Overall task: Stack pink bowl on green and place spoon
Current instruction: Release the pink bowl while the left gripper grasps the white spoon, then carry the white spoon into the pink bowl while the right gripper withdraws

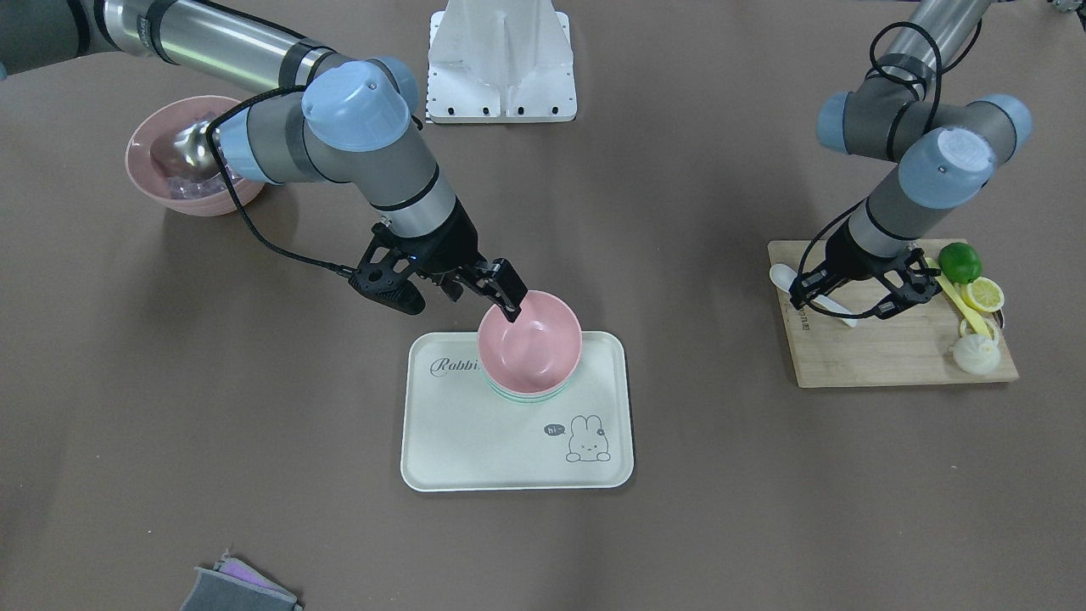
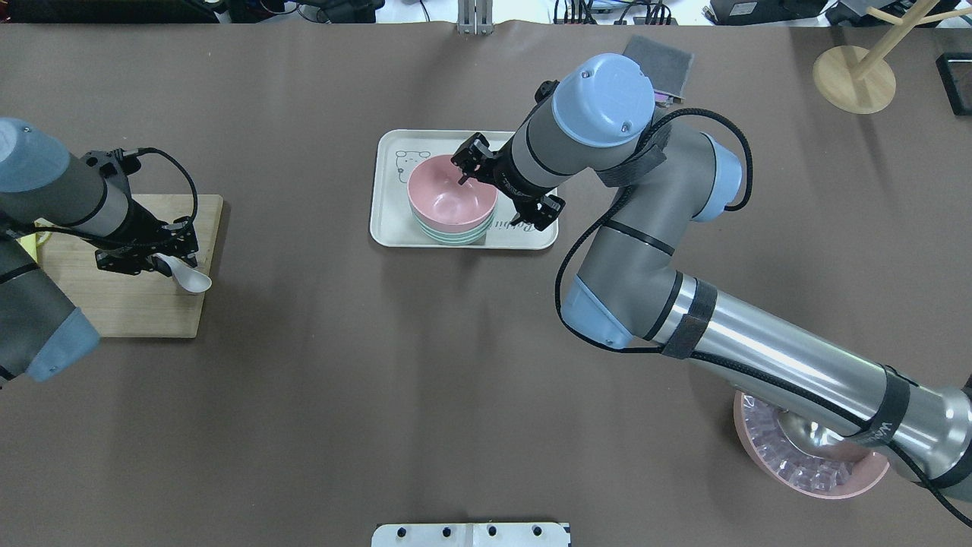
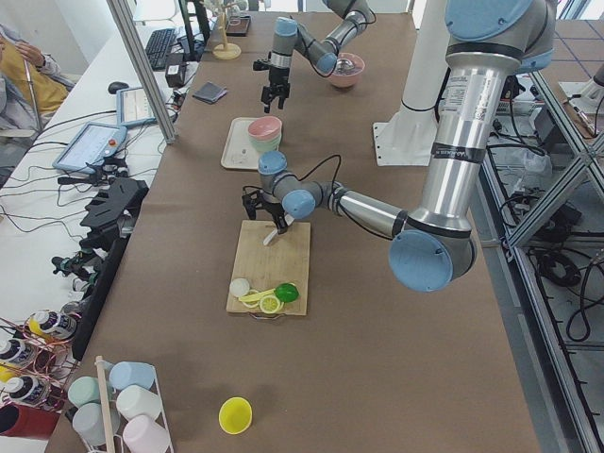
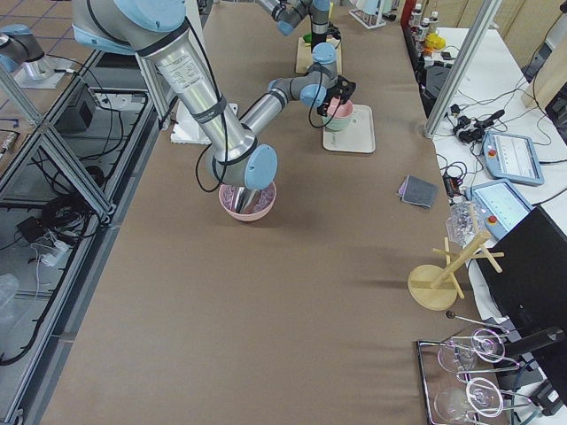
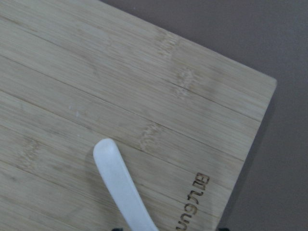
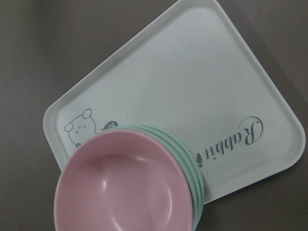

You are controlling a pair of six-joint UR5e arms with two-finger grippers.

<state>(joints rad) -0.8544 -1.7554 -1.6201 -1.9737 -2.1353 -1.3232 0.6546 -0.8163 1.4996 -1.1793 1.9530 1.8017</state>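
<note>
Pink bowl (image 1: 530,339): matte, round, empty, upright, mouth up. Nested on top of green bowl stack (image 1: 530,396), only the green rims showing as thin bands under it; several green rims countable in right wrist view. Stack sitting on white tray (image 1: 475,458), at the robot-side end, beside the "Rabbit" lettering, rabbit drawing left uncovered.

Spoon (image 1: 782,274): white, plain, lying flat on wooden cutting board (image 1: 882,356) well apart from tray. Scoop end at the board's tray-side edge, handle angled in across the board
</note>
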